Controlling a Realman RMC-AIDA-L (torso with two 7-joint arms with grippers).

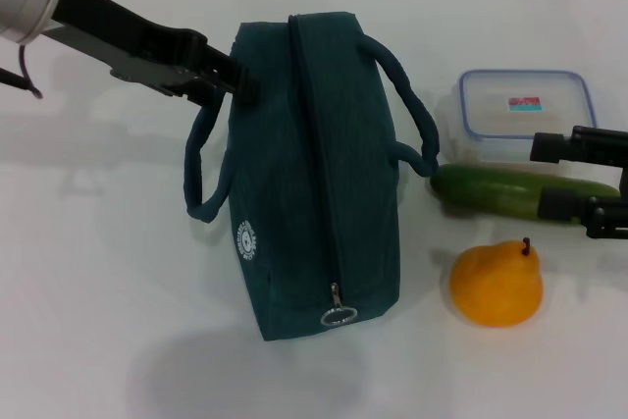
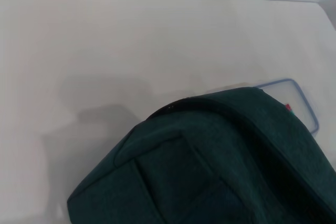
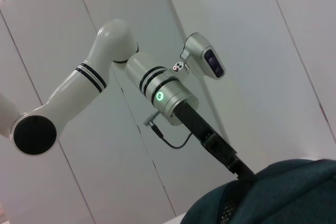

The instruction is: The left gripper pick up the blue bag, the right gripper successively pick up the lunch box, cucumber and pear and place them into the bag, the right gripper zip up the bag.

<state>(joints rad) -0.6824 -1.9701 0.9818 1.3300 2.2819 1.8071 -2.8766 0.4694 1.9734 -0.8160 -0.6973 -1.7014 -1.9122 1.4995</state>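
Observation:
The blue bag [image 1: 309, 174] stands in the middle of the white table, its zip running along the top to a silver ring pull [image 1: 339, 316] at the near end. My left gripper [image 1: 242, 81] reaches in from the far left and is part open around the bag's upper far edge, beside a handle [image 1: 201, 169]. The left wrist view shows the bag's fabric [image 2: 210, 166] close below. Right of the bag lie the lunch box [image 1: 525, 110], the cucumber [image 1: 500, 190] and the pear [image 1: 497, 285]. My right gripper [image 1: 555, 176] is open at the right edge, well above the cucumber's right end.
The table [image 1: 98, 272] has bare white surface left of the bag and along the front. A white wall rises behind the table. The right wrist view looks across at my left arm [image 3: 157, 85] and the bag's top [image 3: 273, 192].

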